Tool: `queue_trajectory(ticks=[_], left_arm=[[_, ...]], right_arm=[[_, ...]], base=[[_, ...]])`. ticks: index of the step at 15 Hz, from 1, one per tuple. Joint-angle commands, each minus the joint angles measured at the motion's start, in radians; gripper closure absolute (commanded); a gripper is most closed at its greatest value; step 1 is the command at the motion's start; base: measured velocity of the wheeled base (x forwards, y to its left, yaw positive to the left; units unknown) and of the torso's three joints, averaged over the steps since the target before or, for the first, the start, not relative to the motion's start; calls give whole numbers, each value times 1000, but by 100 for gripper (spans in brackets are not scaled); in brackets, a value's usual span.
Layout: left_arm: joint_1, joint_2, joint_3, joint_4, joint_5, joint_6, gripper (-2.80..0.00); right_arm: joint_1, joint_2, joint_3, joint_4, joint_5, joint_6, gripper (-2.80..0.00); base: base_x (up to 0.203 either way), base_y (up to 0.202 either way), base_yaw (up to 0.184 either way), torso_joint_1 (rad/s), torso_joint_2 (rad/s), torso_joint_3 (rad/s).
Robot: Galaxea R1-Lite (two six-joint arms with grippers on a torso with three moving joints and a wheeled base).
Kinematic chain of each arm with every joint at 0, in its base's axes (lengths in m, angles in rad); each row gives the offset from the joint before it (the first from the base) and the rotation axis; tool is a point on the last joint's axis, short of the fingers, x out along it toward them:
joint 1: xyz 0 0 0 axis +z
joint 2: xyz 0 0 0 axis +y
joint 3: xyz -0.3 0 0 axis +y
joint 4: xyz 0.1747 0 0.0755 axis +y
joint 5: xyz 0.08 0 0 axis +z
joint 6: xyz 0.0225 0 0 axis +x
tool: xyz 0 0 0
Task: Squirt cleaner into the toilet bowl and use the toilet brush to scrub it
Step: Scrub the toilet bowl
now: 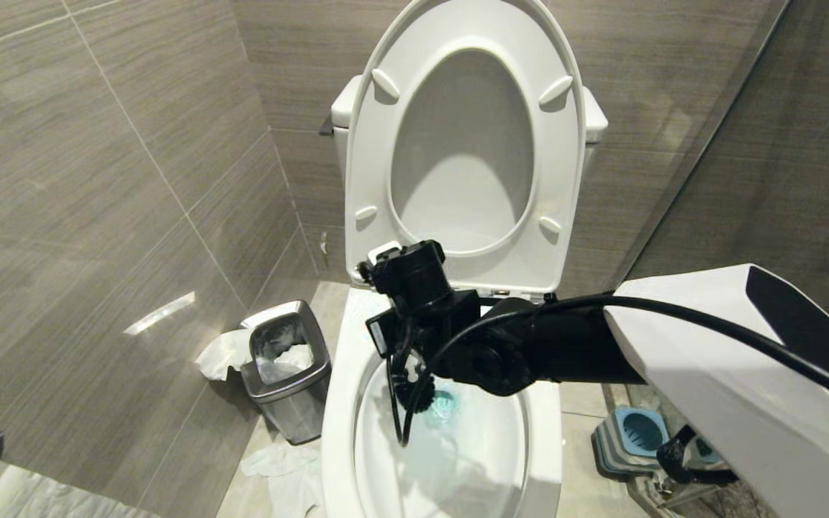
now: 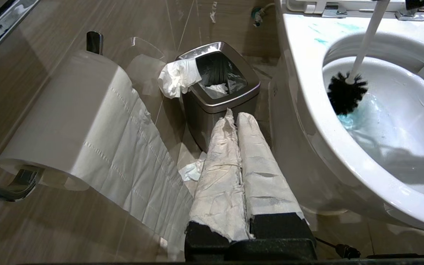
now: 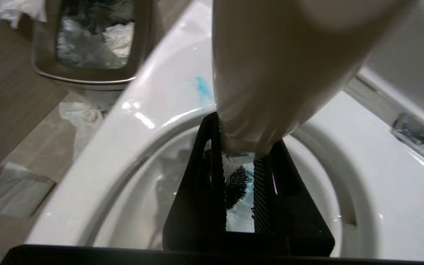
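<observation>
Toilet brush (image 2: 345, 96) has its black bristle head down inside the toilet bowl (image 2: 309, 121), against the basin wall at the edge of the blue-green cleaner (image 2: 348, 119) in the water; blue smears also on the rim. Right gripper (image 3: 238, 191) over the bowl, fingers clamped on the brush's white handle. Left gripper (image 2: 234, 125) beside the bowl, paper-wrapped fingers pressed together holding nothing, pointing at the steel waste bin (image 2: 219, 94).
</observation>
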Motion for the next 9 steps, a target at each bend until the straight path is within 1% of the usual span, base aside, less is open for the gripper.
queue_trajectory(ticks=[1,6,8,9], left_arm=[[0,1,2,0,0,-1,0],[0,1,2,0,0,0,0],[0,1,2,0,0,-1,0],[0,1,2,0,0,-1,0]], right_arm=[[42,-37,40,-1,-3,16,0],[80,-232,300,-1,1,59,0],[78,-298,418,-10,1,68,0],[63,-332,471,-14,2,69,0]], base=[[0,0,0,0,0,0],[0,0,0,0,0,0],[0,0,0,0,0,0],[0,0,0,0,0,0]])
